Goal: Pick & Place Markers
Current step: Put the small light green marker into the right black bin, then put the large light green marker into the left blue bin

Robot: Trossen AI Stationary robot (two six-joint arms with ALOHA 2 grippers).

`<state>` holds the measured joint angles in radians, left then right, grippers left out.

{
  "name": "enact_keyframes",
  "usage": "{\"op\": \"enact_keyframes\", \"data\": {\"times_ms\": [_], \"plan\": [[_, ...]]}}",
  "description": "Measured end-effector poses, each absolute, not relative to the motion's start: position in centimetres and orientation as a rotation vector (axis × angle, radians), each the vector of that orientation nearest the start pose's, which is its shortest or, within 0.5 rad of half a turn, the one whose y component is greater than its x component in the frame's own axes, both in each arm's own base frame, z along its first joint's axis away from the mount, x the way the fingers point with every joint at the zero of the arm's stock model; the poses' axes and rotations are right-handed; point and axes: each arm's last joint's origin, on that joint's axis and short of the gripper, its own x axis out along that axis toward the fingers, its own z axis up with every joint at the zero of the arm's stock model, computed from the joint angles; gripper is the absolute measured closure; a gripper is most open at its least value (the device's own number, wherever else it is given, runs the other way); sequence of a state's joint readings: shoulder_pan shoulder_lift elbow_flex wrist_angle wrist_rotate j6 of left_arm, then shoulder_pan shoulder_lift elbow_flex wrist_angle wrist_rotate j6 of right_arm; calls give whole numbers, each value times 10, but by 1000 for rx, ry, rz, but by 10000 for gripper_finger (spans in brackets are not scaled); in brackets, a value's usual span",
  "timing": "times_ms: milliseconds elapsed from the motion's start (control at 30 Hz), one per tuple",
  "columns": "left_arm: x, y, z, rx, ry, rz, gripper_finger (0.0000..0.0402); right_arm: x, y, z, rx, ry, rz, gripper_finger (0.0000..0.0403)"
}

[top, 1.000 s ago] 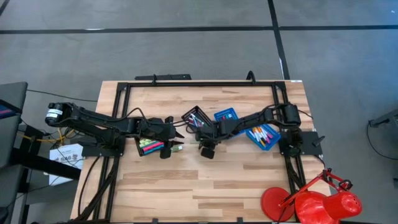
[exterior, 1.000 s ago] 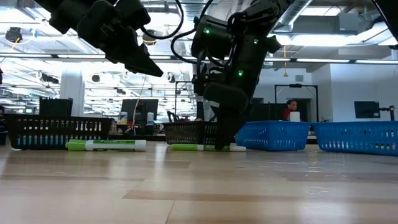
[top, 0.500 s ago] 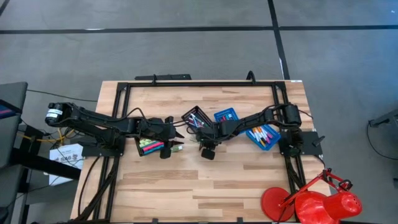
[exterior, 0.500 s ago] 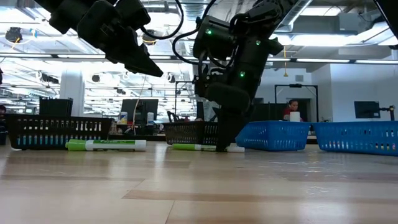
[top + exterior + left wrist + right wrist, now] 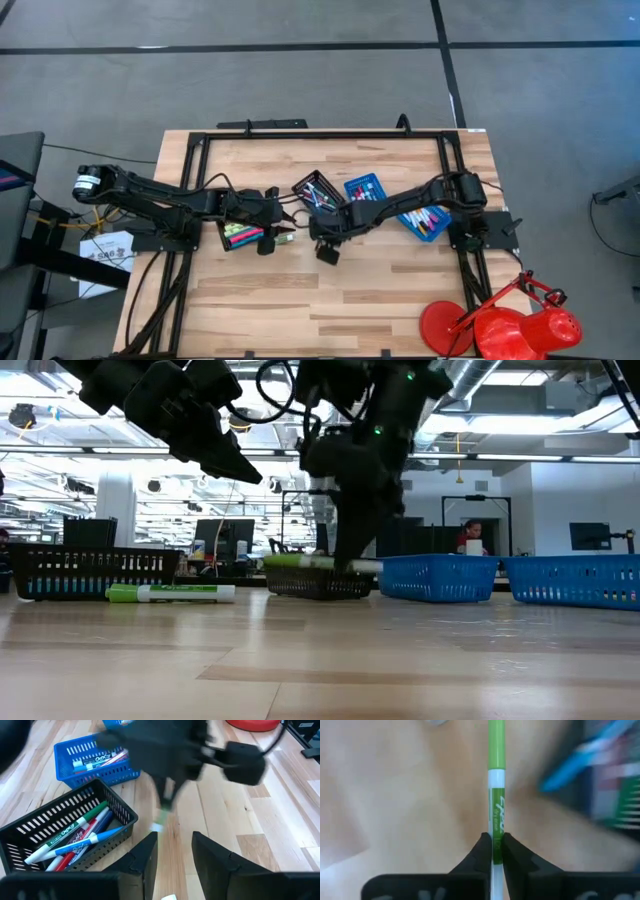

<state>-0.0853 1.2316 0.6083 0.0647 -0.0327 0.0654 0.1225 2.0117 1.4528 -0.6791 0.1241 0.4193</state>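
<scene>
At nine o'clock on the wooden table [image 5: 400, 290], the left gripper [image 5: 283, 217] hovers just past a black mesh tray [image 5: 240, 237] of pink and green markers, its fingers [image 5: 145, 857] spread with nothing between them. Below it in the low view a green marker [image 5: 170, 593] lies flat on the boards, its print too small to read. Toward the centre, a second black tray [image 5: 70, 832] holds green, red and blue markers, one lettered "EXPO". Just beside it the right gripper [image 5: 493, 851] pinches a green-and-white marker [image 5: 496, 795] near its white end; the barrel lettering reads "EXPO dry erase". In the low view this marker [image 5: 320, 563] hangs level, clear of the table. At three o'clock sit two blue mesh trays [image 5: 364, 187] holding more markers [image 5: 422, 216]. At five o'clock stands a red desk lamp [image 5: 500, 322].
</scene>
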Motion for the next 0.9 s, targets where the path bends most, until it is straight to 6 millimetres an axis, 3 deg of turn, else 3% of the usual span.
{"op": "enact_keyframes", "data": {"times_ms": [167,333,467,600,900], "plan": [[247,-20,207,96,556,-69,284,405,36,201,83,1164,-482,376],[247,-20,207,93,556,-68,284,414,11,214,84,1075,-589,390],[247,-21,207,45,558,-62,284,413,-18,205,178,1065,-688,385],[246,-31,206,8,566,-180,284,408,-37,194,257,1097,-688,358],[241,-65,202,-11,592,-272,284,408,-43,183,284,1092,-633,328]]}}
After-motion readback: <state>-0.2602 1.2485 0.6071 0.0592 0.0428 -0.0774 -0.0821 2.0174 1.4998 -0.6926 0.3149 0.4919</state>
